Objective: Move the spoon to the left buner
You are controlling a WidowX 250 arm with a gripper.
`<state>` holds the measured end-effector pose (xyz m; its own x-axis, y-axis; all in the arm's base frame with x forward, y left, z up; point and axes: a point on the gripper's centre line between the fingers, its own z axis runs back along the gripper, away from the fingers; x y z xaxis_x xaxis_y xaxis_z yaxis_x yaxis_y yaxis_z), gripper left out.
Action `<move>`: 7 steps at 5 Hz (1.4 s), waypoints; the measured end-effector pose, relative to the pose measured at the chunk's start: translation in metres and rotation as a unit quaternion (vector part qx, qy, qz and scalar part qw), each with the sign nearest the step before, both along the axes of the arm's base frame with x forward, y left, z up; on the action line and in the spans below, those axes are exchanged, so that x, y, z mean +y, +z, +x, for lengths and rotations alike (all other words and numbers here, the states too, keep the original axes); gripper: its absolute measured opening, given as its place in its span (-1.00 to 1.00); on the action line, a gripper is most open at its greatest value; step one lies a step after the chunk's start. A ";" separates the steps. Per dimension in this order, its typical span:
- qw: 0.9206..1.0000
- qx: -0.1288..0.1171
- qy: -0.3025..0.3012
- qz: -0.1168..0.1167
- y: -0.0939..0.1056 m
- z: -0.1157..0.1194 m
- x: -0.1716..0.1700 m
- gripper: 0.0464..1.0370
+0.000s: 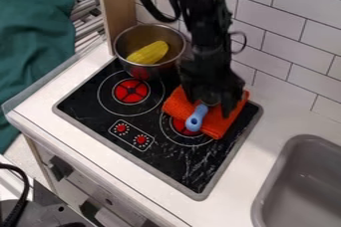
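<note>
Probably, the black gripper (pixel 210 104) is placed low over the orange cloth (pixel 174 105), near the frame's centre, so that the blue-handled spoon (pixel 200 111) can be grasped. Its fingers are kept apart, and nothing seems to be clasped yet. By the cloth, the spoon is supported above the right burner (pixel 178 124); carrying toward the left burner (pixel 130 91) is needed.

The place was a toy kitchen: a black stove (pixel 170 159) with red burners (pixel 130 91) was set into a white worktop (pixel 86 146), a grey sink (pixel 303 188) lay beyond its right edge, wall tiles (pixel 296 37) rose behind the worktop's back edge, and a metal pot (pixel 176 47) stood at the stove's back left corner.
</note>
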<state>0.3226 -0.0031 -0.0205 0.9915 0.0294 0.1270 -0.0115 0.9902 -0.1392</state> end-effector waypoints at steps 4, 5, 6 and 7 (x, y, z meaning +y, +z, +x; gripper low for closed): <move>1.000 0.002 0.015 -0.007 -0.014 0.009 0.019 0.18; 1.000 0.004 0.011 -0.007 -0.015 0.010 0.018 -0.40; 1.000 0.010 0.003 -0.001 -0.015 0.011 0.017 -0.49; 0.999 0.014 -0.019 0.032 0.001 0.010 0.012 -0.49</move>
<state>0.3323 0.0091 -0.0195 0.9949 -0.0153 0.1000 0.0229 0.9969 -0.0759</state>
